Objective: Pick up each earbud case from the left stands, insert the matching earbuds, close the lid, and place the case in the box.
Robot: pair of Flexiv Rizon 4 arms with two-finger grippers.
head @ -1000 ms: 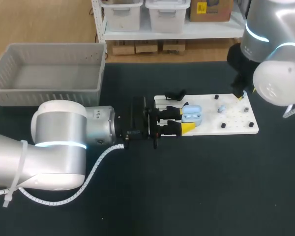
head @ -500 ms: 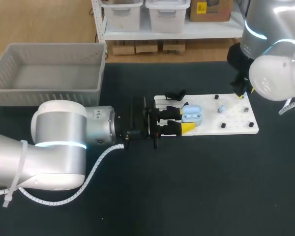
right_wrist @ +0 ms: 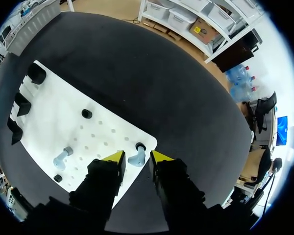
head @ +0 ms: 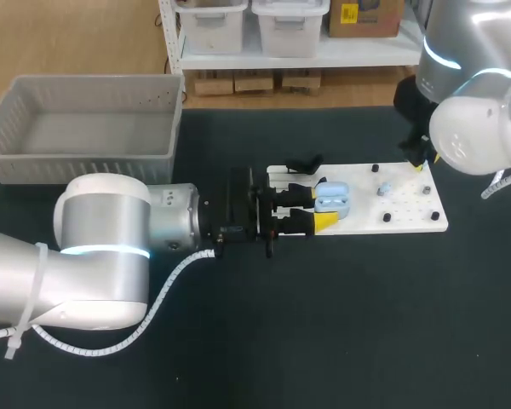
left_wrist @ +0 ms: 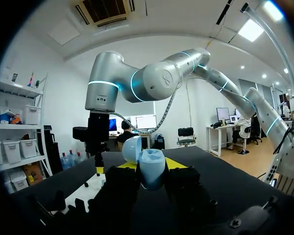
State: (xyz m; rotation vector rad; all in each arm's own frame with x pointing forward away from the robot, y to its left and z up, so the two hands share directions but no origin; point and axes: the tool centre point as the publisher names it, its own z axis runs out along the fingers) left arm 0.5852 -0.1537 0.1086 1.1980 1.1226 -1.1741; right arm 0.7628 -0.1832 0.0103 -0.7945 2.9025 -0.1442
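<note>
**Head view with both wrist views.** The left tool [head: 323,204] lies at the left end of the flat white perforated board [head: 362,223]. Its two yellow-tipped fingers are closed from either side on the light-blue, rounded plastic earbud case [head: 334,198]. The case is smooth and glossy, and the left wrist view shows its domed lid hinged open. Beside the fingers on the far side, along the board's left edge, stand the black angular case stands [head: 302,163].

The right tool [right_wrist: 136,155] hangs over the board's far right corner, pointing down. Its fingers stand a narrow way apart and straddle a small light-blue earbud [right_wrist: 136,160] that sits on the board. No contact shows on either side, so this tool has hold of nothing. The earbud lies just inside the board's edge, with a short black round peg [right_wrist: 140,146] just beyond it toward the corner. A second light-blue earbud [right_wrist: 62,157], stem-shaped with a rounded head, lies on the board nearer its middle, well apart from the first. More black pegs [right_wrist: 86,113] dot the board's surface.

The matte black tabletop [head: 341,324] runs on all sides of the board and is widest on the near side. The grey plastic box [head: 85,152], rectangular with slotted walls, sits at the tabletop's far left. It is well apart from the board, on the far side of the left arm.
</note>
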